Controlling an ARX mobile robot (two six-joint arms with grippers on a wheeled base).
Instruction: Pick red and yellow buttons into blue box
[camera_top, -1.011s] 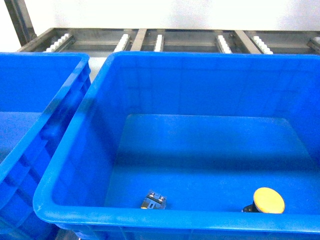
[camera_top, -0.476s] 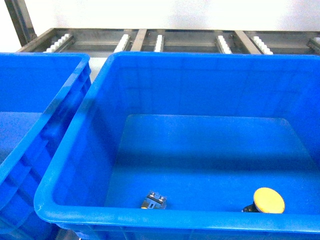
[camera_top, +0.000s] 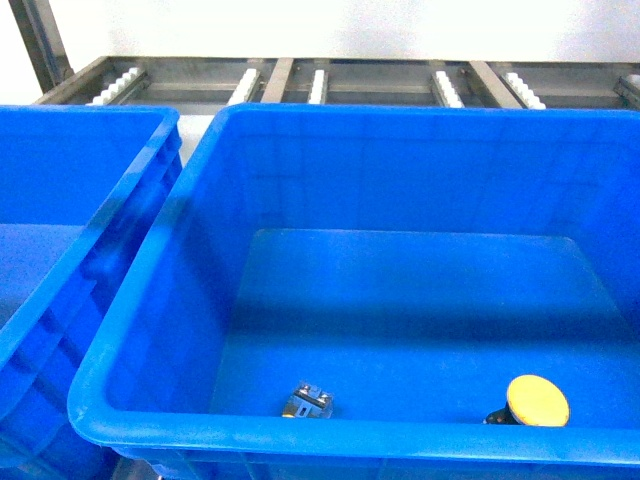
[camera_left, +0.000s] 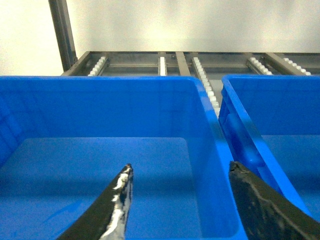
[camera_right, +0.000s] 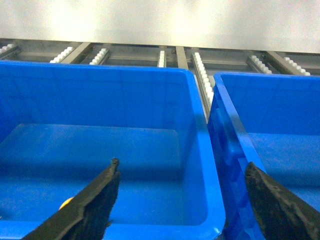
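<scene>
My left gripper (camera_left: 179, 172) and right gripper (camera_right: 181, 172) hang spread, holding nothing. Yellow button (camera_top: 537, 401) lies on the blue box (camera_top: 300, 432) floor; a capless base (camera_top: 307, 401), possibly red's, lies near.

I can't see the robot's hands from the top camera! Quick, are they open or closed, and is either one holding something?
Left gripper: open, holding nothing.
Right gripper: open, holding nothing.

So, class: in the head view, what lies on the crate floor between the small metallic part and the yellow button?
Nothing: between the metallic part and the yellow button only bare floor of the blue box shows in the head view.
</scene>
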